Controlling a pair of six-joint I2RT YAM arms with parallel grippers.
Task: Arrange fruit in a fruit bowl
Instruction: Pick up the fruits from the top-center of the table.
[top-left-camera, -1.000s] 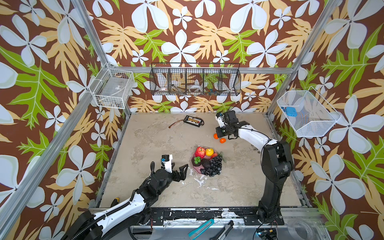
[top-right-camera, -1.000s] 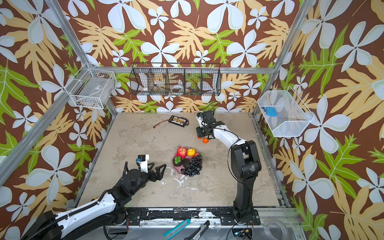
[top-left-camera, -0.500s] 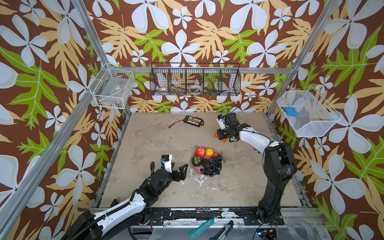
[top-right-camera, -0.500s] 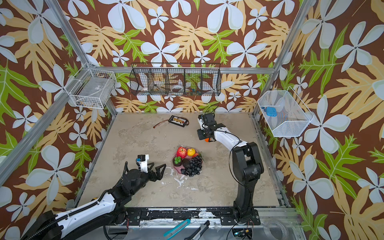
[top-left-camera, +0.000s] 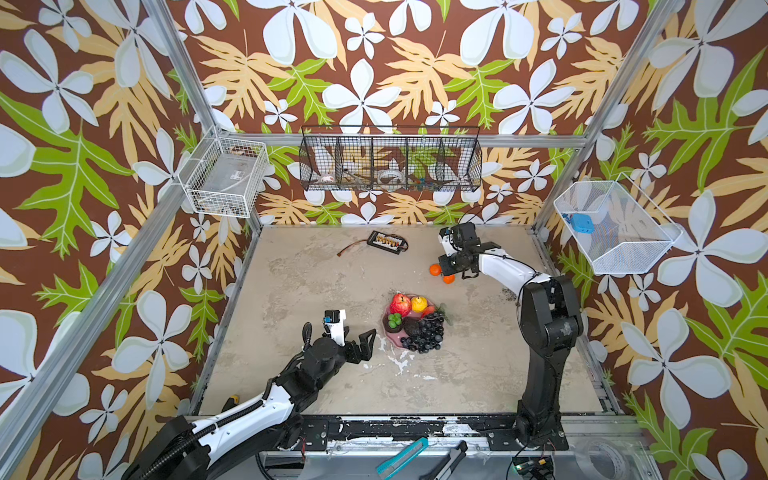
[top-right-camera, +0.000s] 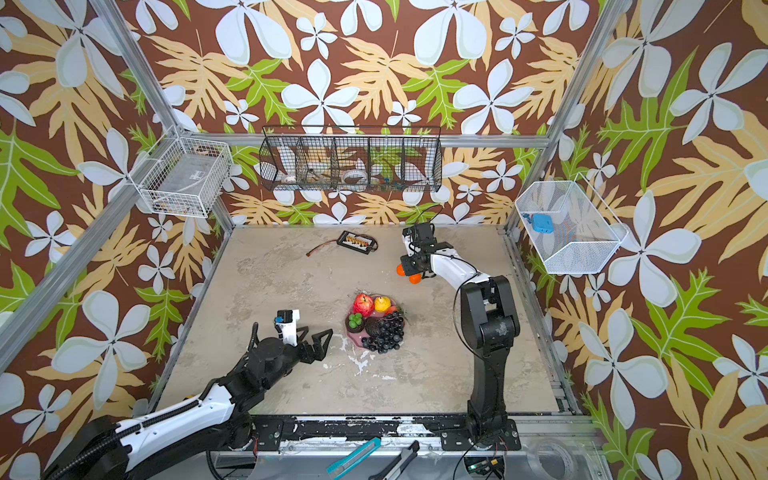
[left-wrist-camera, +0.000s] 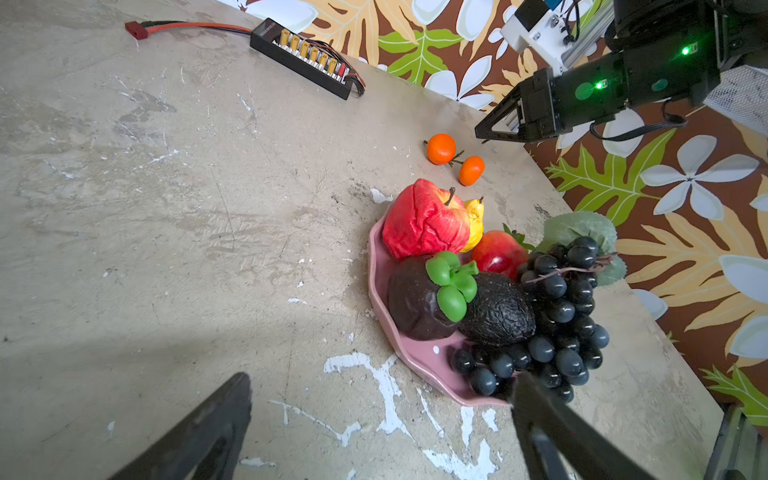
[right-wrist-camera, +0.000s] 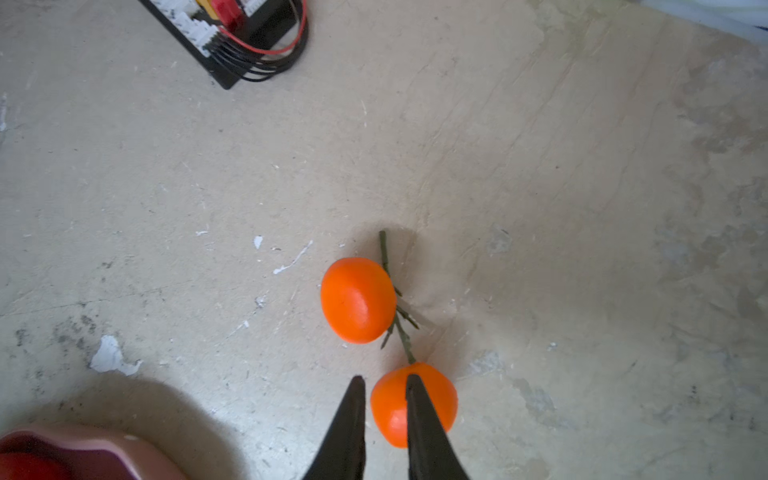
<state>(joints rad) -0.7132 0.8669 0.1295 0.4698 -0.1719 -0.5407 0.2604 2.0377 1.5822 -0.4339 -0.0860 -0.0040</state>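
Right pincer (right-wrist-camera: 385, 377), jaws narrowly parted and empty, hovers above two small stem-joined orange toy fruits (right-wrist-camera: 358, 299) lying on the beige worktop (right-wrist-camera: 166, 208), far-right of the pink scalloped bowl (left-wrist-camera: 415, 353). Widen the jaws, straddle one fruit squarely, then close. Left pincer (left-wrist-camera: 382, 380) stands wide open.

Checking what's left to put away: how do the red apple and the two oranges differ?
The red apple sits in the pink bowl; the oranges lie on the table outside it. The apple is bigger and wrinkled; the oranges are small and smooth. The apple is single; the oranges are joined by a twig. Both are round fruit with stems.
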